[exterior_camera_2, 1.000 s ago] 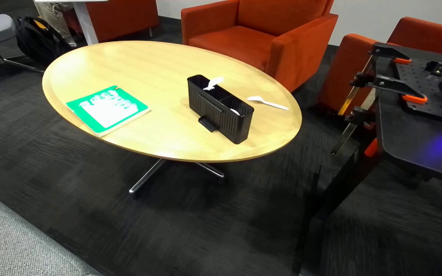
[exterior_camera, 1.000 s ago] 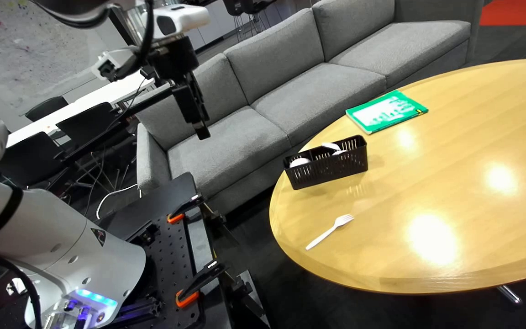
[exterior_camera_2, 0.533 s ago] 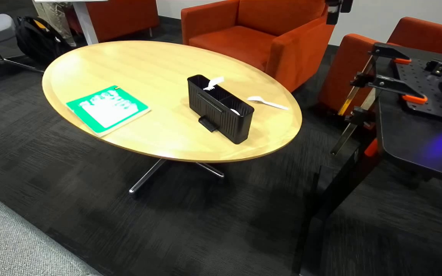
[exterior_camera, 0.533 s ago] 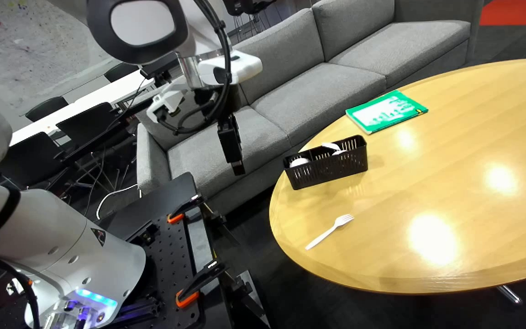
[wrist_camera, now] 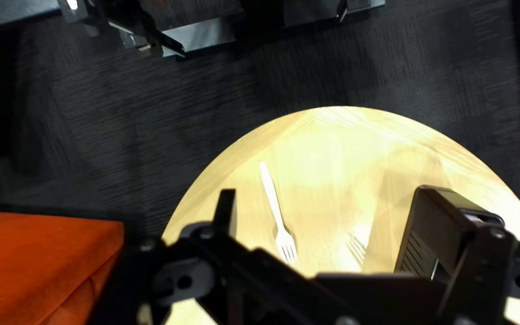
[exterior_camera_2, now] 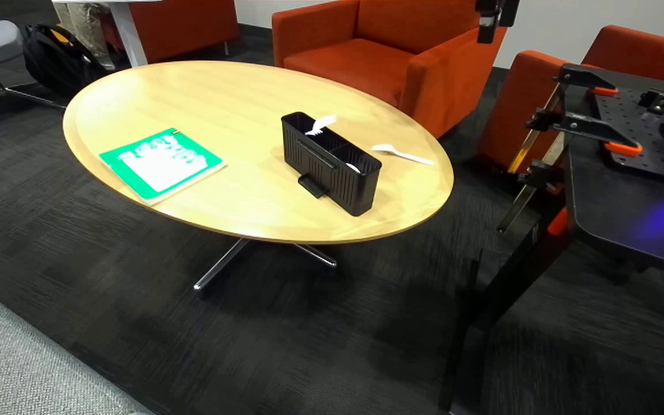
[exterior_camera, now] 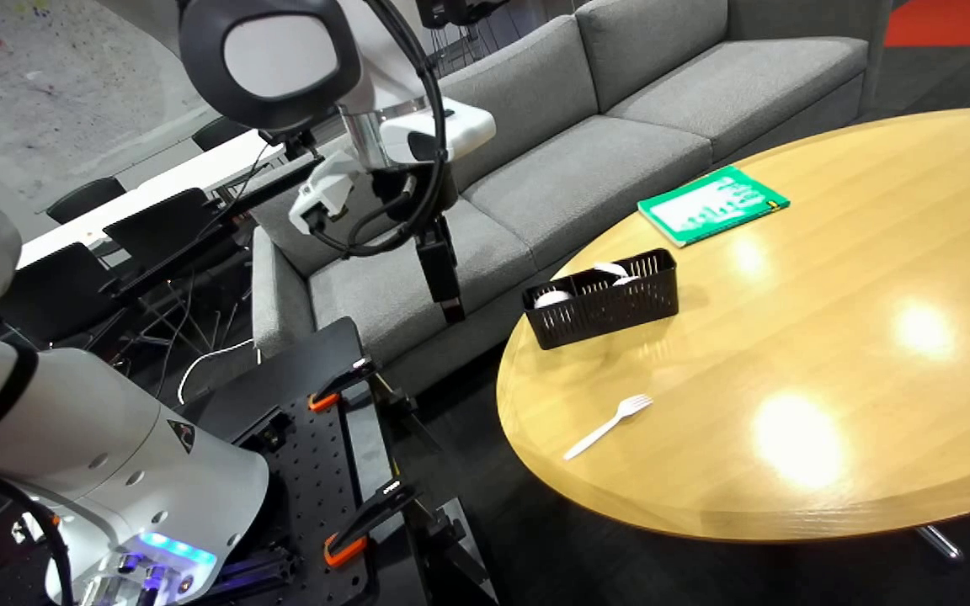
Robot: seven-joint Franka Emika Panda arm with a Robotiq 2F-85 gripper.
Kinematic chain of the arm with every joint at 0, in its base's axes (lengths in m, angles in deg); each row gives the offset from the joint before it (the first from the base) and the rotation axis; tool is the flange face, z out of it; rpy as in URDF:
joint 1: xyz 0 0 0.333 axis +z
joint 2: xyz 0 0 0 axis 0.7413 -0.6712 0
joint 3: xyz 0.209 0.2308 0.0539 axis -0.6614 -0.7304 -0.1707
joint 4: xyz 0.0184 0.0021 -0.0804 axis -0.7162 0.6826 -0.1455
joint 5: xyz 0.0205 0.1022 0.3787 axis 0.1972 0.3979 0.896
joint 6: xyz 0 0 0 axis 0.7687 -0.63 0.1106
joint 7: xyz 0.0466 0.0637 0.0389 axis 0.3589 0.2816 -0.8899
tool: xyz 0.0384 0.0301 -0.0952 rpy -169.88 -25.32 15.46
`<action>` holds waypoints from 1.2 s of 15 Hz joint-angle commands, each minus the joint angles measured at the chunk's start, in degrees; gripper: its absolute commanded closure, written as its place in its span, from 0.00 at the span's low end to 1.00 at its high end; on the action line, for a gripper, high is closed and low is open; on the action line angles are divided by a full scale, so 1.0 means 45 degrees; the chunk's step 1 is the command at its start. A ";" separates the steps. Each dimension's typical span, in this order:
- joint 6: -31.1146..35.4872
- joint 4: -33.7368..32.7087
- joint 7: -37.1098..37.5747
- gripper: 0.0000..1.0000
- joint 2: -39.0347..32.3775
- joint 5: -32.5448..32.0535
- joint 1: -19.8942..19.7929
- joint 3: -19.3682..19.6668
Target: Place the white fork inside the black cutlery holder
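The white fork lies flat on the oval wooden worktop, near its rounded edge; seen in an exterior view, its tines point to about two o'clock and its handle to eight. At twelve o'clock from it stands the black cutlery holder, apart from it, so the fork is outside. I can make out white pieces in the holder on both sides of a divider, and one of them shows tines. A green and white book lies flat at two o'clock from the holder, by the worktop's edge, on the side where the grey sofa is. At nine o'clock from the holder hangs the end effector, up in the air and pointing down, at the end of the white robot arm. It is released: in the wrist view its two fingers stand spread wide, and one covers part of the holder. There the fork shows in the gap between them, with the holder at three o'clock from it. A red armchair sits at one o'clock from the holder in an exterior view.
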 commanded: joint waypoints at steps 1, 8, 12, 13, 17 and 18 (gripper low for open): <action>0.2509 -0.0800 -0.0941 0.00 -0.2543 0.0671 0.0103 0.0591; 0.5121 -0.3974 -0.1948 0.00 -0.8183 0.0696 0.0255 0.1333; 0.4702 -0.6290 -0.1889 0.00 -1.0556 0.1054 0.0092 0.1316; 0.4679 -0.6710 -0.1847 0.00 -1.0952 0.1127 0.0122 0.1346; 0.4561 -0.7866 -0.1579 0.00 -1.2021 0.1164 0.0512 0.1821; 0.4537 -0.8040 -0.1544 0.00 -1.2196 0.1168 0.0562 0.1919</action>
